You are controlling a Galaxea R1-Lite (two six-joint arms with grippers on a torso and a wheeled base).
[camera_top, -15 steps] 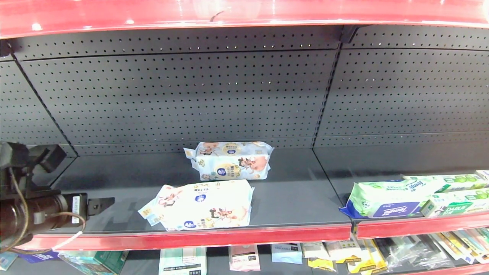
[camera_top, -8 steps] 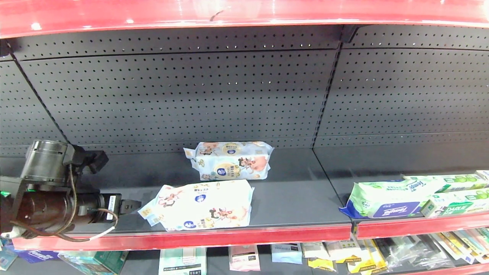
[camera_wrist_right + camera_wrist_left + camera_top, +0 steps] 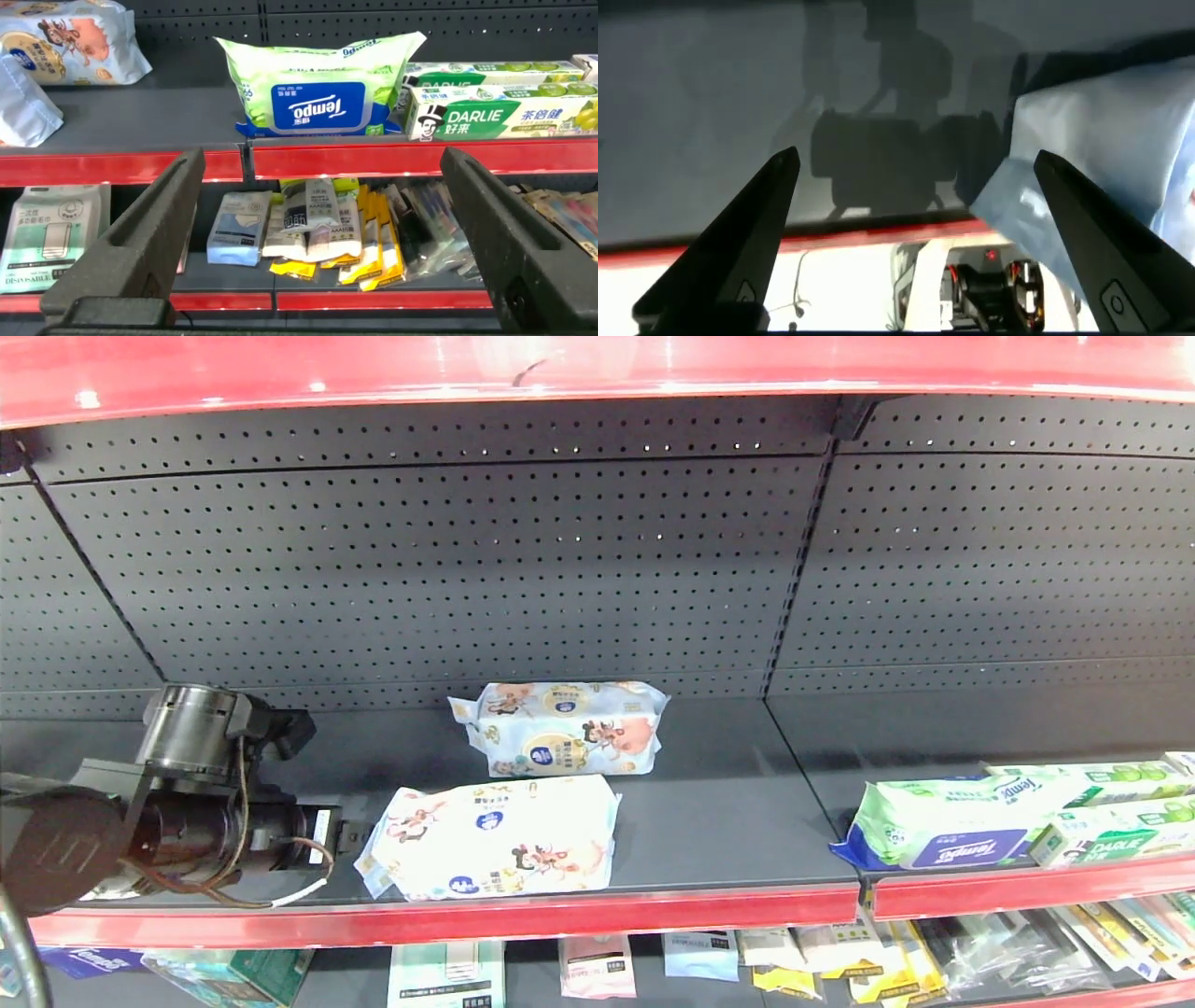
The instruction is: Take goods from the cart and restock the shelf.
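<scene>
Two pale blue cartoon-print tissue packs lie on the dark grey shelf (image 3: 728,821). The front pack (image 3: 495,837) is near the red edge; the back pack (image 3: 560,728) stands near the pegboard. My left gripper (image 3: 358,835) is low over the shelf at the front pack's left end. In the left wrist view this gripper (image 3: 917,159) is open, and the front pack's corner (image 3: 1120,140) lies against one finger. My right gripper (image 3: 322,159) is open and holds nothing, in front of the shelf's red edge.
A green wipes pack (image 3: 943,821) and toothpaste boxes (image 3: 1111,831) sit on the right shelf bay. Small packets (image 3: 308,229) hang on the tier below. A red shelf (image 3: 597,364) overhangs above. Bare shelf lies between the tissue packs and the wipes.
My left arm has moved right along the shelf to the front pack's left end, and that pack's left corner has shifted slightly right.
</scene>
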